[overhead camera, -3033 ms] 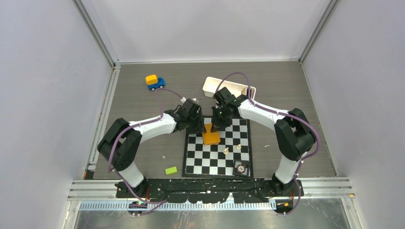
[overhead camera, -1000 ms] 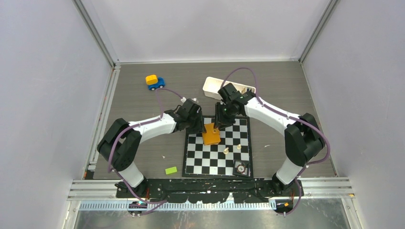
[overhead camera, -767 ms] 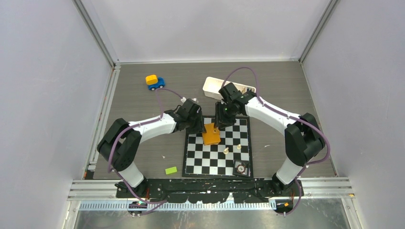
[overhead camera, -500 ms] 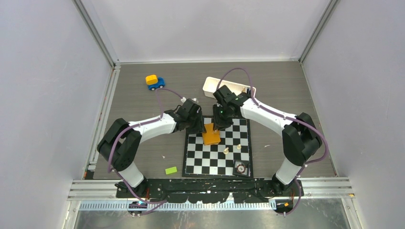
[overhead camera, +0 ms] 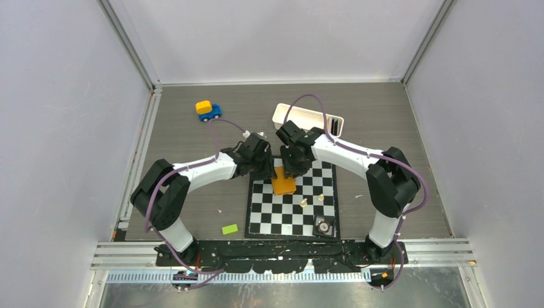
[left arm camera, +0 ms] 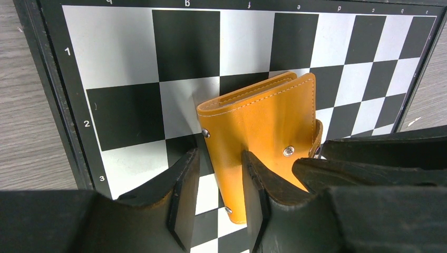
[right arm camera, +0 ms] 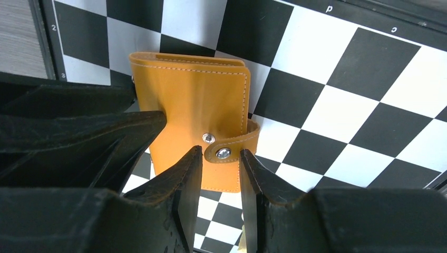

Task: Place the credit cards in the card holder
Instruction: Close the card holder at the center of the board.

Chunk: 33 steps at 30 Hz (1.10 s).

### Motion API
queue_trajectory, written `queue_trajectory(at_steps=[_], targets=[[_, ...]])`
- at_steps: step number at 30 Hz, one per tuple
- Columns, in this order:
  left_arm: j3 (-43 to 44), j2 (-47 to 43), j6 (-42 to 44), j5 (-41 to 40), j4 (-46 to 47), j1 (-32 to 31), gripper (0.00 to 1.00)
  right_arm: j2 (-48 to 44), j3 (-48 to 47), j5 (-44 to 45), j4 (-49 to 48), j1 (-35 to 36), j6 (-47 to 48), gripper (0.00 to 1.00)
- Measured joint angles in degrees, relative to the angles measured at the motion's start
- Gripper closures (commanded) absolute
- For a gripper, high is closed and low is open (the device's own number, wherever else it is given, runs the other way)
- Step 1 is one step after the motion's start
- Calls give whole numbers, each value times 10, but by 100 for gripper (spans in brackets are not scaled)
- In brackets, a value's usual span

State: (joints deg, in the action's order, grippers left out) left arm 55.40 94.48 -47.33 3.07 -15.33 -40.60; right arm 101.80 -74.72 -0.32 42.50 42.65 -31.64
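Observation:
The orange card holder (overhead camera: 283, 183) lies flat and folded on the chessboard (overhead camera: 276, 217). In the left wrist view my left gripper (left arm camera: 219, 182) is open, its jaws straddling the card holder's (left arm camera: 263, 118) left edge, with one finger (left arm camera: 255, 192) over the leather. In the right wrist view my right gripper (right arm camera: 220, 176) is open, its fingertips on either side of the snap strap (right arm camera: 232, 149) of the card holder (right arm camera: 190, 100). From above, the left gripper (overhead camera: 265, 169) and right gripper (overhead camera: 290, 165) meet at the holder's far end. No credit card shows in the holder.
A white tray (overhead camera: 301, 115) stands behind the board. A blue and yellow toy car (overhead camera: 207, 110) sits far left. A green block (overhead camera: 229, 228) lies near left. Two pale chess pieces (overhead camera: 304, 203) and a small round dial (overhead camera: 324, 226) sit on the board's near right.
My right wrist has swung left over the card holder's strap side. The left arm and the card holder have not moved.

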Motion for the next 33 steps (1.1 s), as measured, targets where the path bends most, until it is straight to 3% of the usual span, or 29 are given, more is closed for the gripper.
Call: queue_trajectory(at_steps=[12, 17, 23, 33], targets=[[0, 0, 0, 1, 0, 0, 64, 17, -23, 76, 8, 27, 1, 72], [0, 0, 0, 1, 0, 0, 64, 17, -29, 99, 21, 31, 2, 81], [0, 0, 0, 2, 0, 0, 64, 17, -30, 106, 29, 31, 3, 99], [0, 0, 0, 2, 0, 0, 64, 17, -30, 144, 52, 31, 3, 97]])
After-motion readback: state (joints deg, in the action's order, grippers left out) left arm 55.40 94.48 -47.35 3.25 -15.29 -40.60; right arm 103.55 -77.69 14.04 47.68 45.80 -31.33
